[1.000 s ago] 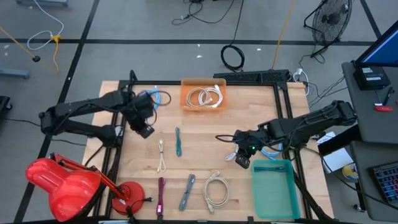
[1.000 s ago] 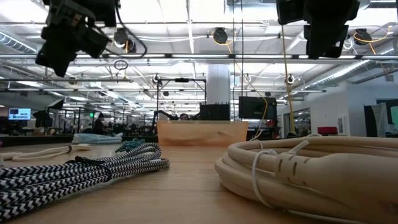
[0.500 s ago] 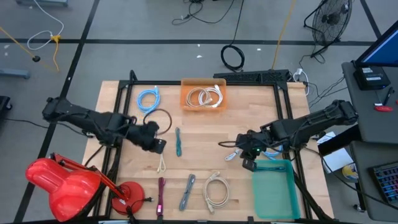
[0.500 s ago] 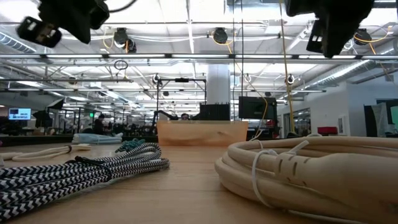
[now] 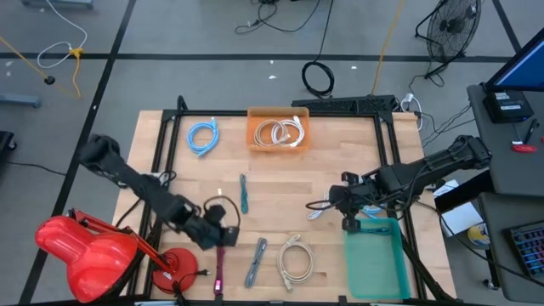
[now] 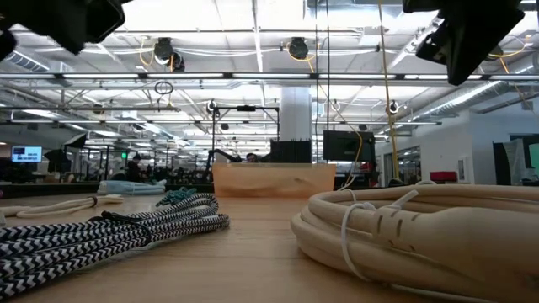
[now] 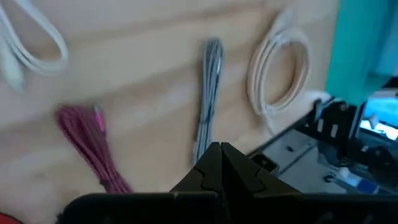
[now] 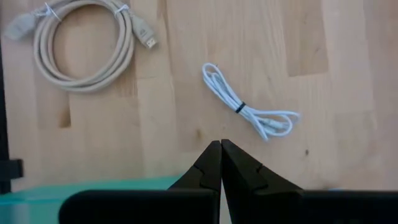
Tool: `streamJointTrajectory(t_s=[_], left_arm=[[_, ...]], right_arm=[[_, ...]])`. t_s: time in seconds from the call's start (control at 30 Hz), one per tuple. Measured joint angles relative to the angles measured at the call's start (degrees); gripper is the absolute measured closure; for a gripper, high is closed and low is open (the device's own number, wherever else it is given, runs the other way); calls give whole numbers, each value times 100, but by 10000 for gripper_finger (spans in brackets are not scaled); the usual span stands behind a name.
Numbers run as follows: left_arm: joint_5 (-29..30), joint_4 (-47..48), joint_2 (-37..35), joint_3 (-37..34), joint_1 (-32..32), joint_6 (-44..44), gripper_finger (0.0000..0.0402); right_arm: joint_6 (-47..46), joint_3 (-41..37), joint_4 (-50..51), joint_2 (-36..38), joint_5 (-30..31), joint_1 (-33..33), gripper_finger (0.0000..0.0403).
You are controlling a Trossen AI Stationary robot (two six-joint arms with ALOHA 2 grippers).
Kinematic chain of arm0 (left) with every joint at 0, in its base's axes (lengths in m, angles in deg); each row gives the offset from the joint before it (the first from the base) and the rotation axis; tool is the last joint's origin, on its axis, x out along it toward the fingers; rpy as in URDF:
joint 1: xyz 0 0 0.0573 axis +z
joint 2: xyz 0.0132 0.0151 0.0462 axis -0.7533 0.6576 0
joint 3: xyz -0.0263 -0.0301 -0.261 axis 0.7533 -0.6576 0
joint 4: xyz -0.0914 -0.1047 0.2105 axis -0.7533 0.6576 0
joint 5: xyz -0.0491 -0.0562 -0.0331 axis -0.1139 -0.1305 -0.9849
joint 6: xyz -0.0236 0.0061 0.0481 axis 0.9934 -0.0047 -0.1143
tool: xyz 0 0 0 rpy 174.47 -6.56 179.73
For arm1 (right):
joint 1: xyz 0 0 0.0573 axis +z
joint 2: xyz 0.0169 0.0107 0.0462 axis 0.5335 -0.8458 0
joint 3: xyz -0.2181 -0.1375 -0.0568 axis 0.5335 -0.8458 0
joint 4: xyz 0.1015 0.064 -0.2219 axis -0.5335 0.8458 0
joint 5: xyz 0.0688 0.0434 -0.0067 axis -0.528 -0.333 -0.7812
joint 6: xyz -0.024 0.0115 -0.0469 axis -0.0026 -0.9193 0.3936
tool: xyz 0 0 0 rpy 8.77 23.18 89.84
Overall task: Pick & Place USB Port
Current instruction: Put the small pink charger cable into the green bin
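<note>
Cables lie spread over the wooden table (image 5: 280, 183) singly, each clear of its neighbours, which suits picking them one at a time. The left gripper (image 5: 223, 235), fingers pressed together and holding nothing, hangs over the near left part of the table just above the magenta cable (image 5: 219, 266); its wrist view looks past the closed tips at that magenta cable (image 7: 93, 146), a grey braided cable (image 7: 208, 96) and a cream coil (image 7: 280, 68), so it seems placed to choose among these. The right gripper (image 5: 348, 223), likewise closed and empty, sits at the far edge of the teal bin (image 5: 374, 276), with a small white cable (image 8: 249, 106) just beyond its tips. An orange bin (image 5: 277, 133) at the far edge already holds a cream coil, which suggests sorting by bin. Which cable counts as the USB one I cannot tell for sure; the small white cable near the teal bin is the likeliest for the right arm.
</note>
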Motion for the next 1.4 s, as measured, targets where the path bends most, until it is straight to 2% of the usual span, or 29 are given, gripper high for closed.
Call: streamJointTrajectory(t_s=[0.2,0.3,0.53,0.6,0.8,0.93,1.2,1.3,1.4], left_arm=[[-313,173,348,-1,-175,141,401],[-406,430,348,128,-291,243,401],[-456,2965,594,1058,-420,-40,401],[-474,3040,608,1187,-384,-240,401],[-680,2323,653,1204,-303,-255,389],[-1123,2627,699,1198,-260,-163,348],[-1865,2356,1115,1196,-122,-123,218],[-2044,2096,1450,1187,-92,-218,190],[-2145,1892,1742,1193,-75,-319,180]], right_arm=[[-409,0,374,0,754,-173,403],[-701,-2,158,6,746,-384,403],[-901,0,-1001,9,723,-628,403],[-904,-1,-1249,9,606,-691,403],[-934,0,-1588,9,428,-845,403],[-932,0,-1576,9,426,-879,403],[-903,0,-1578,9,436,-879,403],[-895,0,-1589,9,439,-879,403],[-887,0,-1589,9,441,-879,403]])
